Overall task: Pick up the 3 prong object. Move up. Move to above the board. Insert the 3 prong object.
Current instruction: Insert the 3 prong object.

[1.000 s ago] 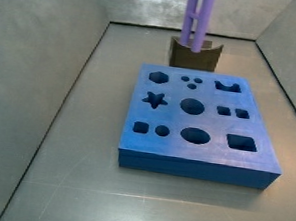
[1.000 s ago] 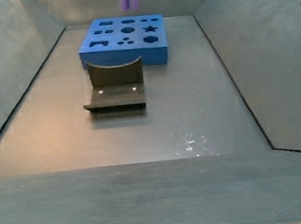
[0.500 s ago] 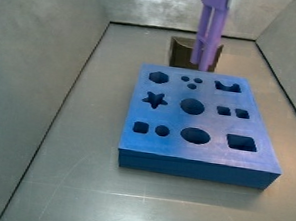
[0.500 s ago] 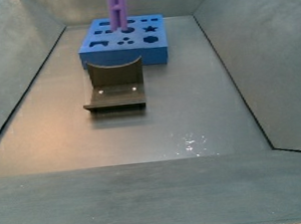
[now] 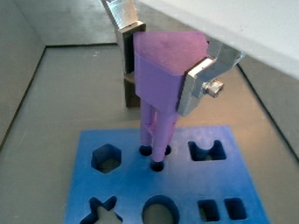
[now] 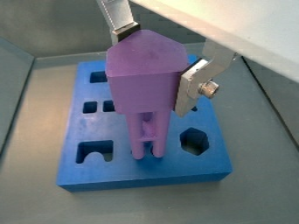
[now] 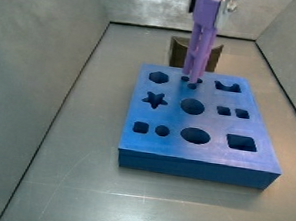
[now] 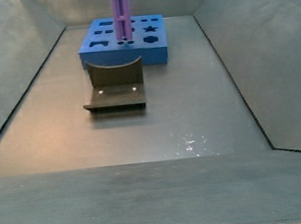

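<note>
A: Prongs first: where do they sit against the holes?

B: Right over the three small dots. The 3 prong object point(image 5: 162, 87) hangs straight down from my gripper point(image 5: 163, 54), long axis upright, head up between my fingers, prongs pointing down at the board point(image 5: 246, 179). In both wrist views the tips look to be just above the board's top face, over the dot holes.

A: In or just touching?

B: Neither yet. In a side view the 3 prong object point(image 7: 200, 38) hovers just above the board point(image 7: 199, 154) at the dot cluster.

A: Grip state?

B: Clamped on the head. One silver finger point(image 6: 197, 80) is pressed flat on the side of the purple head point(image 6: 146, 74), the opposite one shows on the far side. Piece is carried, not released.

A: So which way does the move go?

B: My call: straight down along the piece's own axis, nothing sideways. The object is directly under my gripper, and the holes are directly under the prongs, so the line from gripper to tips to holes is what matters. Any tilt and thin prongs could catch on the hole edges.

A: Anything near enough to bother?

B: Brown block point(image 7: 195, 54) stands behind the board, apart from the prongs. Fixture point(image 8: 116, 92) sits on the floor just in front of the board point(image 8: 105, 56) in a side view, clear of the piece.
</note>
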